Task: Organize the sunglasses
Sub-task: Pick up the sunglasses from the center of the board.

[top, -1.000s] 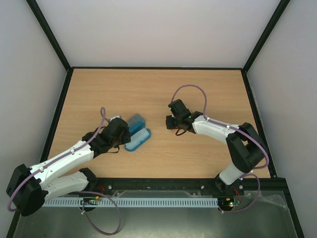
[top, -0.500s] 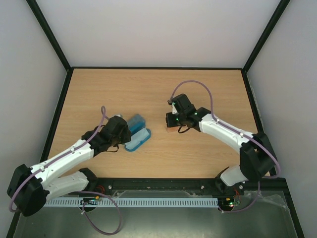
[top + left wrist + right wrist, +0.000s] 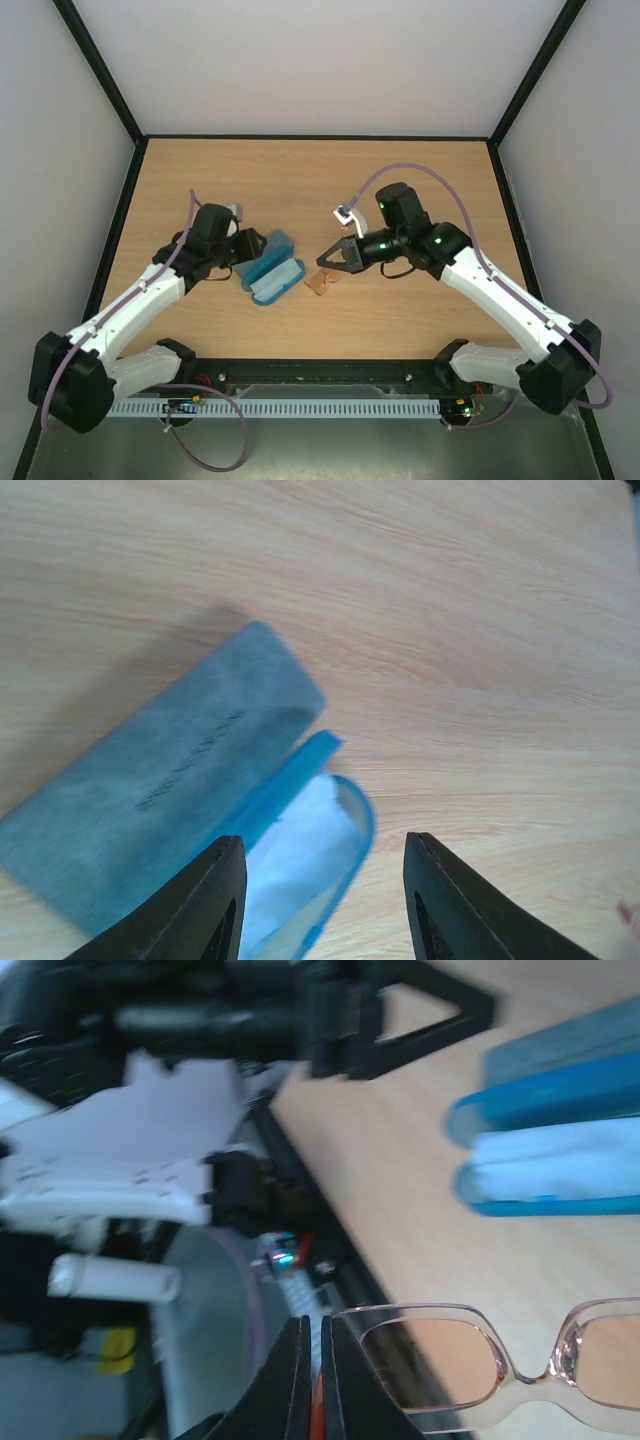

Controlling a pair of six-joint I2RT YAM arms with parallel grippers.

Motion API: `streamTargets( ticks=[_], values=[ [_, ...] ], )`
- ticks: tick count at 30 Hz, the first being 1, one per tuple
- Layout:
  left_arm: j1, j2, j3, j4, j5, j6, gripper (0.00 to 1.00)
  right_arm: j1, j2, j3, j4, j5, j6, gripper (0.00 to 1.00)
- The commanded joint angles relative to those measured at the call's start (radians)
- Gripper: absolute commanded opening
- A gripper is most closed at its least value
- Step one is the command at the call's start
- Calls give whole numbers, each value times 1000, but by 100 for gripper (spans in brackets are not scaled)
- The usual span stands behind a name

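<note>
Wooden tabletop point(image 3: 300, 170): my right hand point(image 3: 311, 1355) pinches shut on the orange-lensed sunglasses point(image 3: 430, 1355), just right of the open blue case point(image 3: 275, 275) and roughly parallel to it; my left hand point(image 3: 322, 865) hovers open above the case.

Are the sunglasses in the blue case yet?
Not yet. Done: the blue case lies open with a pale cloth inside. In hand: the right end effector is shut on the orange-lensed sunglasses, beside the case. Still to do: putting them in. The left end effector hangs open over the case.
</note>
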Motion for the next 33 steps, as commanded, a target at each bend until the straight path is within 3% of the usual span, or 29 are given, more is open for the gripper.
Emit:
streamTargets(
  ticks=[1,4,8,10,21,33],
  values=[
    [6,81,74,92,190,45,47,6,-53,-25,108,-369,126,1],
    [6,104,61,183,268,48,46,6,-79,-75,327,-508,315,1],
    [6,92,-23,367,399,18,46,6,-120,-210,910,-612,746,1],
    [5,94,-59,462,455,-13,46,6,-117,-229,1045,-632,875,1],
    [-48,224,-65,881,644,-175,45,18,-75,-209,1058,-637,917,1],
    [-99,165,-106,1033,708,-199,43,16,-40,-231,1068,-624,908,1]
  ],
)
